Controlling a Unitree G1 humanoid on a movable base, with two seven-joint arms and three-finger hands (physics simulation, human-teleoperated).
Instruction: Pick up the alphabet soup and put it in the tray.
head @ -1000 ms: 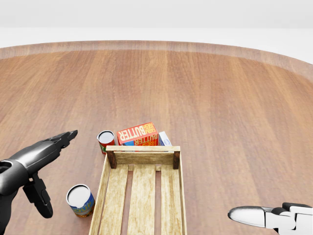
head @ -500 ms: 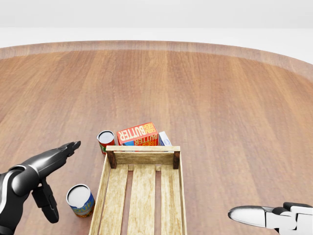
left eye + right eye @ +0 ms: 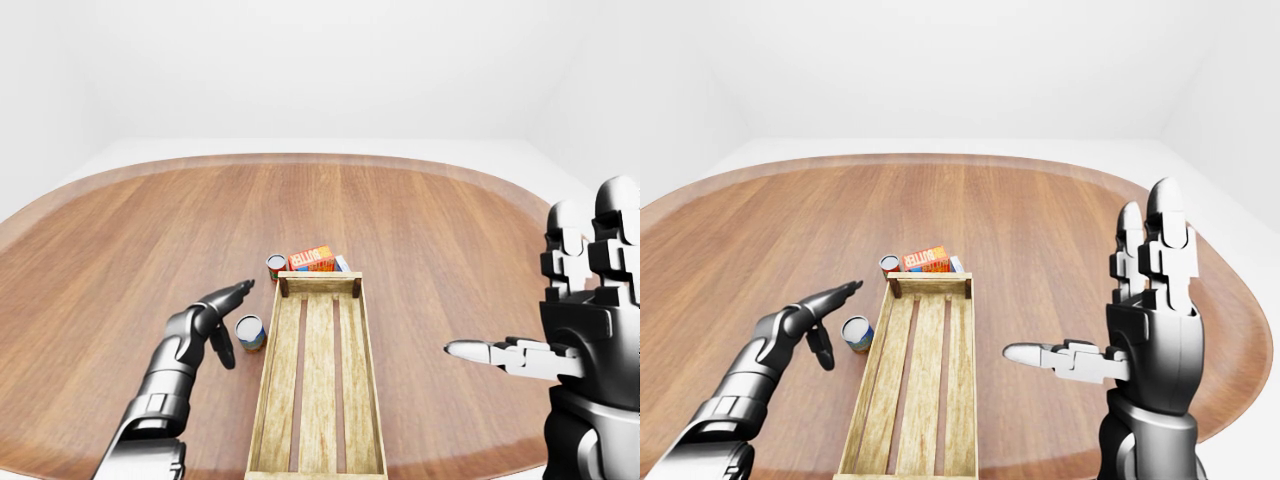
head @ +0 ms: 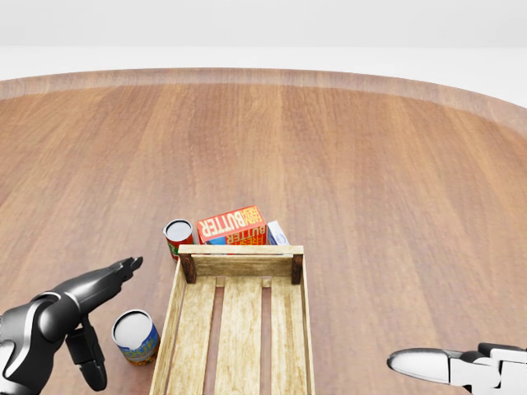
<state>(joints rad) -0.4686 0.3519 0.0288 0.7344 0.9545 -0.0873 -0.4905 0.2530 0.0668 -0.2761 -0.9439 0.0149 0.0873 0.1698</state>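
- The tray (image 4: 239,329), a slatted wooden crate, lies near the table's (image 4: 370,164) bottom edge in the head view.
- The soup (image 4: 179,236) (blue can, pale lid) stands upright beside the tray's left wall, outside it.
- A butter box (image 4: 233,225) and a small white carton (image 4: 277,234) sit against the tray's top end.
- A red can stands just off the tray's top-left corner.
- The left hand (image 3: 212,318) hovers left of the blue can, fingers spread, holding nothing.
- The right hand (image 3: 1145,320) is raised right of the tray, fingers wide, empty.

"BUTTER" on the red box (image 4: 232,225)
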